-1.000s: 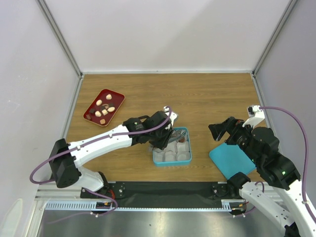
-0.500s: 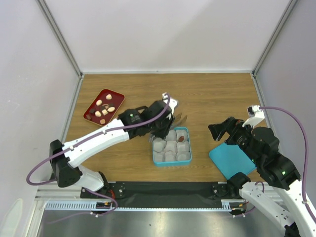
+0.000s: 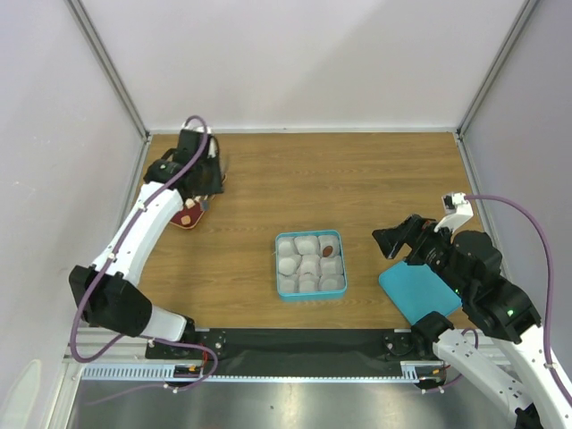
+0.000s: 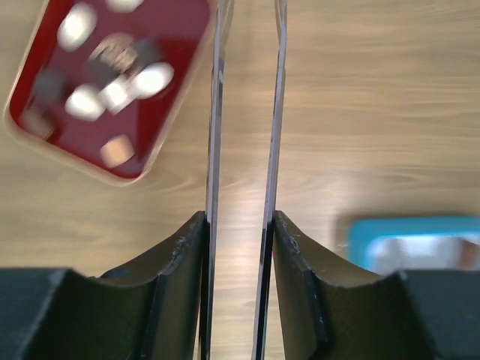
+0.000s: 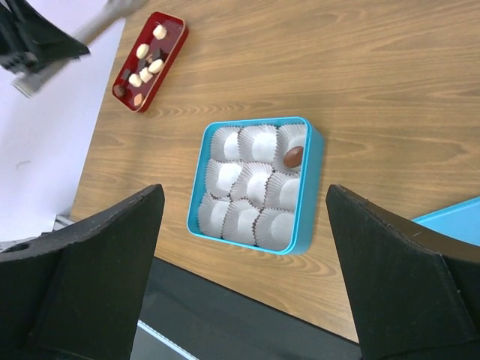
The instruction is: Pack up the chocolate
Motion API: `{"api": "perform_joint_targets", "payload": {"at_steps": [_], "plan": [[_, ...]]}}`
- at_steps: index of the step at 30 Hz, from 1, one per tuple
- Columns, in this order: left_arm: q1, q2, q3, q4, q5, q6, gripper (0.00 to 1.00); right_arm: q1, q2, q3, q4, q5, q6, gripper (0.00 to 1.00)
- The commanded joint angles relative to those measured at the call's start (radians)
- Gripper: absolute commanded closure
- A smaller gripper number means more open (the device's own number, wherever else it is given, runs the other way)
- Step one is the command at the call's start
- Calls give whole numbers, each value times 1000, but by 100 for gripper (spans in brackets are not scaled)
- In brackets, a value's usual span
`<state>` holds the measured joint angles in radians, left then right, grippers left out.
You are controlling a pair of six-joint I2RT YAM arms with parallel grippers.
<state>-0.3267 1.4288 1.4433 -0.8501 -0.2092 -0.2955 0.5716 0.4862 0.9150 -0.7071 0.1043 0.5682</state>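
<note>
Wood-grain tabletop (image 3: 375, 179), my left claw (image 4: 238, 217) clamped on thin metal tongs (image 4: 215, 112), right claw (image 5: 241, 196) wide, empty, oval brown chocolate (image 5: 292, 156) lying slantwise in blue tin (image 5: 309, 202).

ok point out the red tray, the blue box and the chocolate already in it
red tray (image 4: 176, 30): left wrist view, bare red floor
blue box (image 5: 311, 196): right wrist view, its right wall
chocolate in the box (image 5: 292, 156): right wrist view, middle of the brown piece

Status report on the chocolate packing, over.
Left gripper shut on tongs, at red tray. Right gripper open, empty. One chocolate in box, more chocolates on tray. Nothing blocking box.
</note>
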Motion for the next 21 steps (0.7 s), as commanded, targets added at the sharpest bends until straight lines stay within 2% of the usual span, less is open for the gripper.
{"api": "perform_joint_targets", "payload": {"at_steps": [1,5,14,21], "plan": [[127,-48,-92,58,56,9,56,-1,-5,21,9,-37,-10,5],[204,-15,-138,120,79,13,53,1,-9,36,8,-22,-34,4],[238,120,-100,125,1,13,54,1,34,27,20,-20,-83,4],[239,108,-146,149,-25,19,53,1,32,24,32,-8,-97,4]]}}
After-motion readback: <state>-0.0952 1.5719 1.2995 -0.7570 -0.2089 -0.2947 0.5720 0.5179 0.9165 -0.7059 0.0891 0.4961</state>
